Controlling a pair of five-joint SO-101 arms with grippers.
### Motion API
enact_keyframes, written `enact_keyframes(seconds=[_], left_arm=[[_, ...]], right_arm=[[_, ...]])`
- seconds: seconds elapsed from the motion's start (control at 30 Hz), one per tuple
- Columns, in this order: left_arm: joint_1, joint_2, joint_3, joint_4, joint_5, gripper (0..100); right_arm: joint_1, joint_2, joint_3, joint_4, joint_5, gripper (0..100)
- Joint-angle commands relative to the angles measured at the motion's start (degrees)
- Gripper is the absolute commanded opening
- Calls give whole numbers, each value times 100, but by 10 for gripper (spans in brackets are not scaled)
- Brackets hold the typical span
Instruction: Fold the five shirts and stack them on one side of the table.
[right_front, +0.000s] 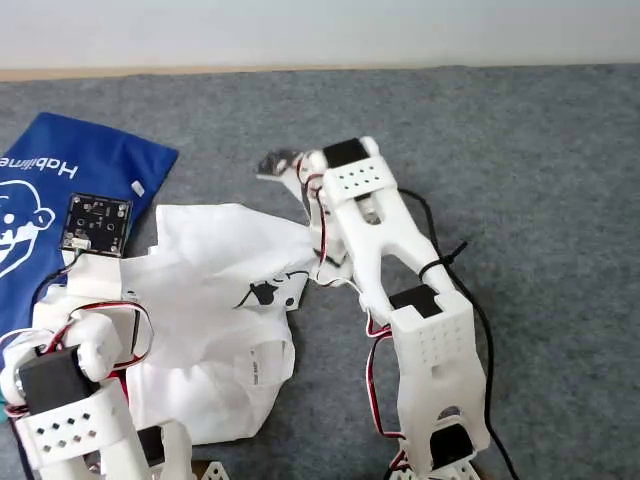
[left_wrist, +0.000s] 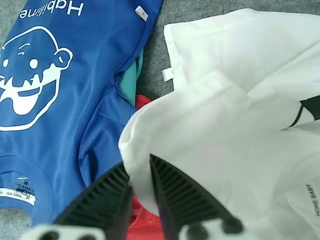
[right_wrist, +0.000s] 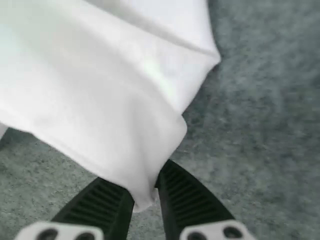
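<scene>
The left gripper (left_wrist: 138, 167) is clenched on a fold of the white shirt (right_front: 215, 330), crumpled near-left on the grey table (right_front: 530, 150). The right gripper (right_wrist: 147, 184) pinches its right edge. The blue shirt (right_front: 75, 185) lies far left, apparently over red cloth (left_wrist: 143, 101).

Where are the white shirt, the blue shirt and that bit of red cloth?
white shirt (right_front: 210, 295), high view, its crumpled middle.
blue shirt (left_wrist: 95, 85), left wrist view, plain cloth beside the print.
red cloth (left_wrist: 143, 101), left wrist view, exposed sliver.
</scene>
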Motion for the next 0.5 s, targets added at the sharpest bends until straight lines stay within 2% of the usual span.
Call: enact_keyframes(seconds=[0.0,0.13,0.33,0.47], left_arm=[[-35,-70,-585,-88,0,2],[0,-62,-1235,-123,413,3],[9,-62,-2536,-123,624,3],[105,-35,-3275,-387,633,4]], right_arm=[[13,-743,-756,444,35,9],[75,-1323,-1037,734,35,9],[426,-2642,-1055,699,88,9],[875,-3582,-1055,690,536,9]])
